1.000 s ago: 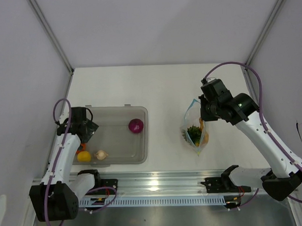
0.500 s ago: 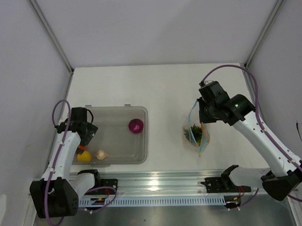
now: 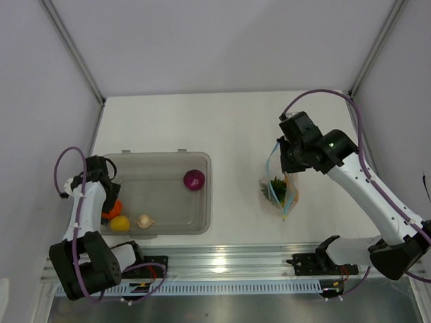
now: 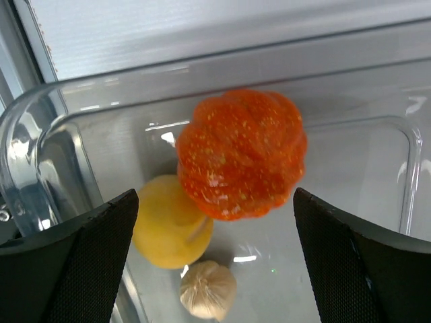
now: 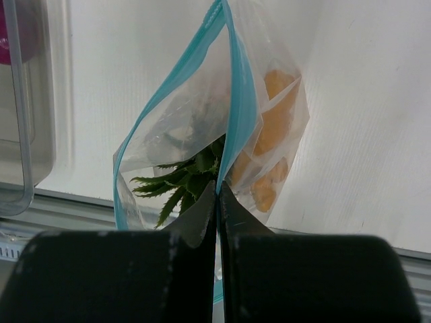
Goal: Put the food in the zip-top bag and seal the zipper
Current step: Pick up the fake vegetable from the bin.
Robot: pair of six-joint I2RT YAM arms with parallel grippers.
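My right gripper (image 5: 217, 192) is shut on the light-blue zipper (image 5: 239, 121) of the clear zip-top bag (image 3: 279, 191) and holds its mouth open above the table. Inside the bag are a piece with spiky green leaves (image 5: 182, 178) and orange fruit (image 5: 273, 145). My left gripper (image 4: 215, 269) is open over the grey tub's left end, above an orange fruit (image 4: 241, 153), a yellow lemon (image 4: 170, 222) and a pale garlic bulb (image 4: 207, 289). A purple onion (image 3: 193, 180) lies at the tub's right end.
The translucent grey tub (image 3: 168, 227) sits at the left of the white table. A metal rail (image 3: 226, 264) runs along the near edge. The booth's grey walls close in on both sides.
My left gripper has drawn back to the tub's left end. My right gripper has stayed nearly still with the bag's zipper in it.
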